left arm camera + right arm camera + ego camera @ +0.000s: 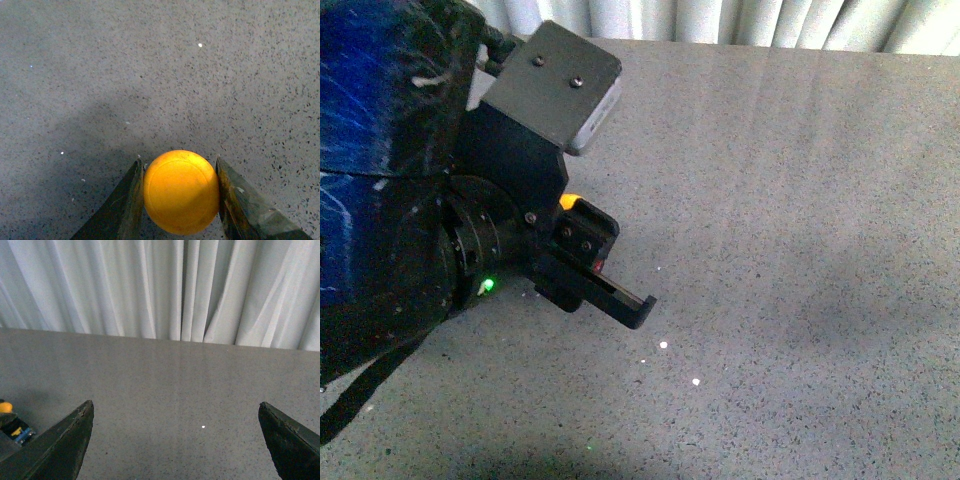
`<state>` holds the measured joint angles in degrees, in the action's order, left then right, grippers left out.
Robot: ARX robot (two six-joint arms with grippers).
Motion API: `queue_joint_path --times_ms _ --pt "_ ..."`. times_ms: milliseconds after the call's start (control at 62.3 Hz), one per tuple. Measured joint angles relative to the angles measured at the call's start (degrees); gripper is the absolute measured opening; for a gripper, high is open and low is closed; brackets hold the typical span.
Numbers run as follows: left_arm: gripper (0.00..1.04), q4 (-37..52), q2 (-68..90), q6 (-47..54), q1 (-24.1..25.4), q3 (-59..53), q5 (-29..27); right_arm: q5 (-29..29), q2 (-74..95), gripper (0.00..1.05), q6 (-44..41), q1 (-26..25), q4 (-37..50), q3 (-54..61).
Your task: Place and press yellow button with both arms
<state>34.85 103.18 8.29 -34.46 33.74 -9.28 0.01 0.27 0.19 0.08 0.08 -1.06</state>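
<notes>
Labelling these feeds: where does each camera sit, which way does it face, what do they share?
Front view: on the robot's body, looking down at the grey table; left arm fills the left.
Left wrist view: on the left arm, looking down at the table; left gripper clamps the yellow button.
Right wrist view: on the right arm, looking across the table to a white curtain; open right gripper frames it.
Shared: the yellow button shows in all three.

Button between left fingers, seemingly touching
</notes>
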Motion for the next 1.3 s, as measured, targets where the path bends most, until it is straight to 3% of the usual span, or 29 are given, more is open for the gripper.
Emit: queue_joint_path --times_ms 305,545,658,866,995,1075,1139,1203,1299 --pt "0.35 1.68 2.29 -0.28 -1.16 0.02 -1.05 0.0 0.0 0.96 0.0 0.0 0.0 0.0" --pt "0.81 0.81 0.7 -3.3 -1.92 -0.48 0.48 -0.02 0.0 0.96 0.0 0.02 0.0 0.0" --pt "0.97 0.09 -2.89 -5.22 -1.66 -1.73 1.49 0.0 0.0 0.96 0.0 0.0 0.0 0.0" --pt "0.96 -1.88 -13.92 -9.38 2.84 -7.74 5.2 0.0 0.0 0.96 0.0 0.0 0.0 0.0" --pt "0.95 -6.12 -26.95 -12.52 13.62 -13.75 12.28 0.0 0.0 0.96 0.0 0.02 0.0 0.0" --pt "0.81 12.41 -29.29 -10.43 20.7 -20.72 3.15 -0.15 0.0 0.96 0.0 0.0 0.0 0.0" --pt "0.68 22.18 -33.48 -9.77 28.74 -25.57 6.54 0.02 0.0 0.96 0.0 0.0 0.0 0.0" --pt "0.56 22.25 -39.15 -9.53 33.16 -27.69 8.02 0.07 0.0 0.96 0.02 0.0 0.0 0.0" --pt "0.38 19.02 -44.76 -9.2 34.12 -29.77 9.09 -0.04 0.0 0.96 0.0 0.02 0.0 0.0"
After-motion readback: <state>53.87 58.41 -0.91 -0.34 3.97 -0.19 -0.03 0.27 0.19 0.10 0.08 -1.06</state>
